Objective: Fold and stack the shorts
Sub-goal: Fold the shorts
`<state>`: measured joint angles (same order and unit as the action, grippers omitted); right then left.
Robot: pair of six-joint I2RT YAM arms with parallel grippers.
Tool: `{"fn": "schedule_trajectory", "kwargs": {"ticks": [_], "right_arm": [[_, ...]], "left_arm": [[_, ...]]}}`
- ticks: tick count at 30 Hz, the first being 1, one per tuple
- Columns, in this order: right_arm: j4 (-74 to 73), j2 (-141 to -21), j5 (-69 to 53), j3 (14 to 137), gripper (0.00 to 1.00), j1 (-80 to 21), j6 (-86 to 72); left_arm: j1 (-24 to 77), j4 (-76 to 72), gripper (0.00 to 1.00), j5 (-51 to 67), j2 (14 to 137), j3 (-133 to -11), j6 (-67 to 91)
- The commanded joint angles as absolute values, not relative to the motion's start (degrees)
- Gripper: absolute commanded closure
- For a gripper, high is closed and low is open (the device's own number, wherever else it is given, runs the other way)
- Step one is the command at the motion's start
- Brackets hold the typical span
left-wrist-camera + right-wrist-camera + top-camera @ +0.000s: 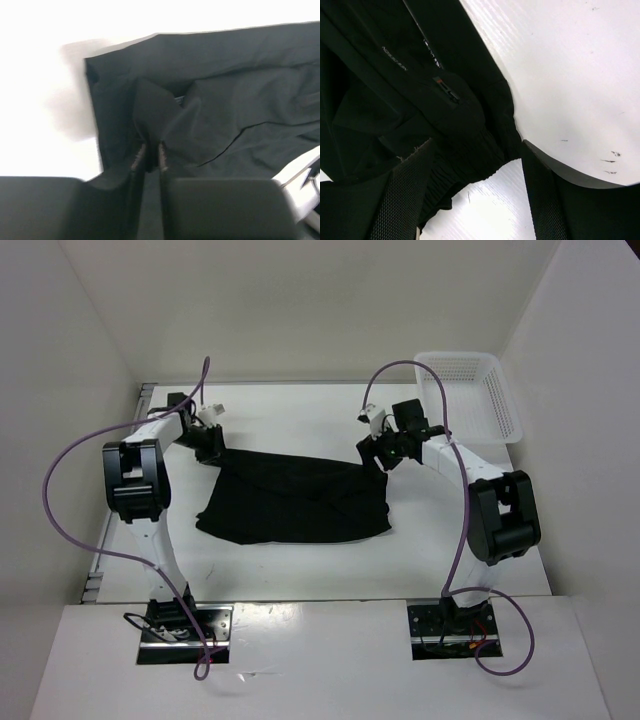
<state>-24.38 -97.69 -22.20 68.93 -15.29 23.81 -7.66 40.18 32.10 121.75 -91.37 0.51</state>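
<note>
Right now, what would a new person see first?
The black soft fabric shorts spread rumpled across the middle of the white table. The left end effector pinches a fold at their far left corner, the right end effector stands open over their far right edge, and a white mesh plastic basket sits far right.

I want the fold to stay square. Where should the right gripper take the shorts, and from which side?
Probably the gathered elastic waistband at the far right corner of the shorts, coming in from the right over the table. That edge is thick and bunched, lies between the open fingers of the right gripper, and mirrors the corner pinched by the left gripper.
</note>
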Motion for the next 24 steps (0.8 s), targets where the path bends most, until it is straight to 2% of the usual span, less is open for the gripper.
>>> {"fn": "schedule_trajectory", "kwargs": {"ticks": [1, 3, 4, 9, 10, 12, 13, 15, 16, 17, 24], "right_arm": [[-20.9, -98.0, -21.9, 69.2, 0.24, -16.0, 24.4], [-20.9, -98.7, -21.9, 69.2, 0.23, -16.5, 26.8], [-21.6, -98.7, -22.5, 69.7, 0.23, -16.5, 27.8], [-27.0, -99.2, -24.3, 68.4, 0.37, -17.2, 36.3], [-27.5, -99.2, -24.8, 67.3, 0.46, -17.8, 36.9], [-26.3, -99.2, -24.8, 66.1, 0.56, -18.5, 36.9], [-25.6, -99.2, -24.8, 65.0, 0.67, -19.2, 36.9], [-24.2, -99.2, -23.4, 64.4, 0.79, -19.7, 36.9], [-23.1, -98.7, -23.4, 63.7, 0.87, -19.7, 36.9], [-22.6, -98.7, -21.9, 63.7, 1.0, -19.7, 36.4], [-23.4, -95.6, -21.1, 65.9, 1.0, -19.2, 35.3]], "left_arm": [[-6.7, 40.6, 0.85, 35.9, 122.4, -93.1, 0.0], [-6.7, 41.4, 1.0, 35.8, 122.4, -93.7, 0.0], [-6.7, 41.9, 1.0, 34.1, 121.4, -93.7, 0.0], [-6.7, 43.2, 1.0, 29.8, 116.9, -95.0, 0.0], [-6.7, 43.9, 1.0, 28.9, 115.6, -95.8, 0.0], [-6.7, 44.6, 1.0, 26.5, 114.3, -96.3, 0.0], [-6.7, 45.3, 1.0, 25.8, 113.2, -96.3, 0.0], [-6.7, 46.1, 1.0, 24.0, 112.2, -96.9, 0.0], [-6.7, 46.9, 1.0, 23.5, 111.2, -96.9, 0.0], [-6.7, 47.5, 1.0, 22.9, 111.2, -96.9, 0.0], [-6.7, 50.7, 1.0, 15.1, 107.3, -100.5, 0.0]]}}
